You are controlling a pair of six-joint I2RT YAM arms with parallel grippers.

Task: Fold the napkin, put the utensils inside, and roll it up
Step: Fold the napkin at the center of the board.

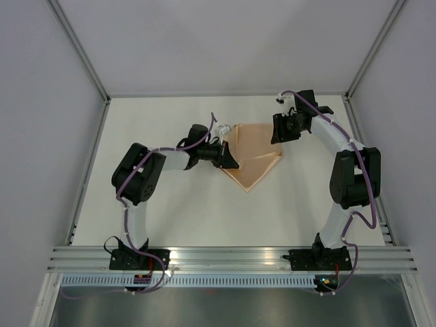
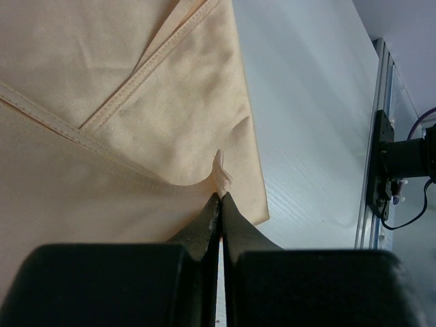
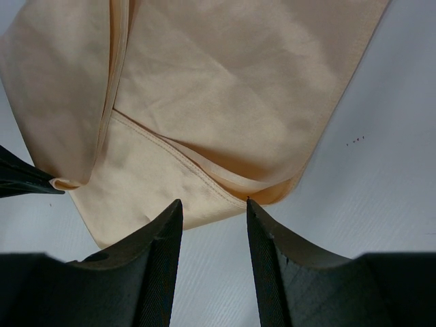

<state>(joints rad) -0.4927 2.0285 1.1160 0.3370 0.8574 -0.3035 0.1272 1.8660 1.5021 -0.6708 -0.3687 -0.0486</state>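
The peach-orange napkin (image 1: 254,155) lies partly folded at the middle back of the white table, with layers overlapping and one point toward me. My left gripper (image 1: 229,161) is at its left edge, shut on a small pinch of the cloth's hem (image 2: 221,176); the left wrist view shows the jaws closed (image 2: 221,197) over the napkin (image 2: 102,102). My right gripper (image 1: 278,131) is open and empty at the napkin's right corner; in its wrist view the jaws (image 3: 212,204) hover just off the napkin's edge (image 3: 225,88). The utensil is out of view.
Grey walls with metal posts enclose the table (image 1: 170,211) on three sides. An aluminium rail (image 1: 231,257) runs along the near edge with both arm bases. The left gripper's fingertip (image 3: 27,180) shows at the left of the right wrist view.
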